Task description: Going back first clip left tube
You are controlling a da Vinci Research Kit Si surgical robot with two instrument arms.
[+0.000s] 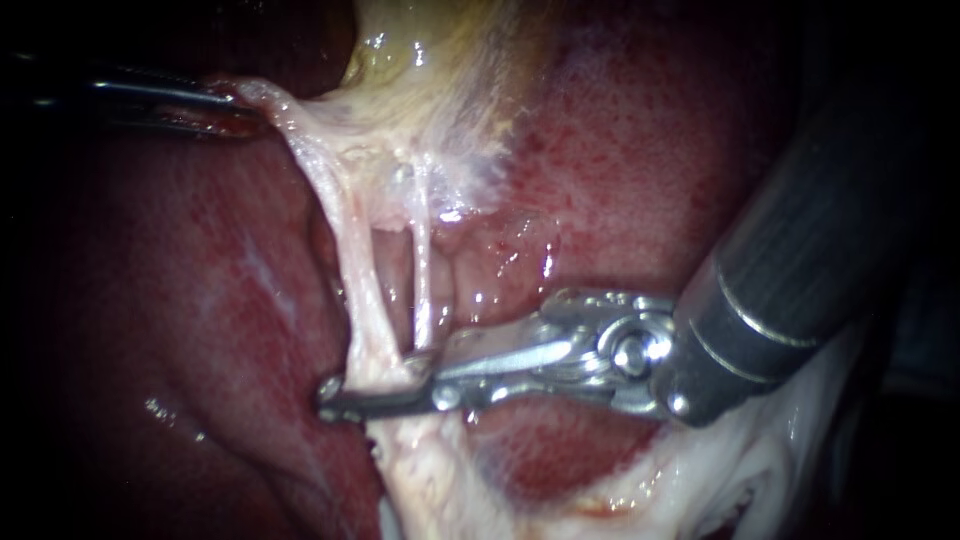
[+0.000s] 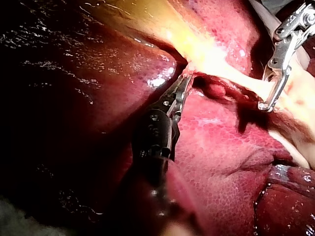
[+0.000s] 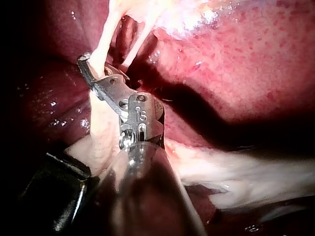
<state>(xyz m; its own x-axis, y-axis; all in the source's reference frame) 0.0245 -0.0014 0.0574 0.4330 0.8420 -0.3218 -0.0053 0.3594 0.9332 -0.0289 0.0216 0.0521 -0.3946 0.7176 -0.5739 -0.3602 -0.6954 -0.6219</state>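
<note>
Right instrument (image 1: 372, 388), its claw spread astride the left tube (image 1: 355, 280) low against the liver (image 1: 640, 150), while the left instrument (image 1: 235, 100), claw pinching pale tissue (image 1: 300, 140), holds it taut; a crooked withdrawal could snag and tear that tube.

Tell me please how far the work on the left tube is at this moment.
Done: the left instrument is shut on the pale tissue and holds it taut. In hand: the right instrument has the left tube between its open jaws. Left: drawing it back clear of the tube. No clip shows outside the jaws, so I cannot confirm that one is placed.
</note>
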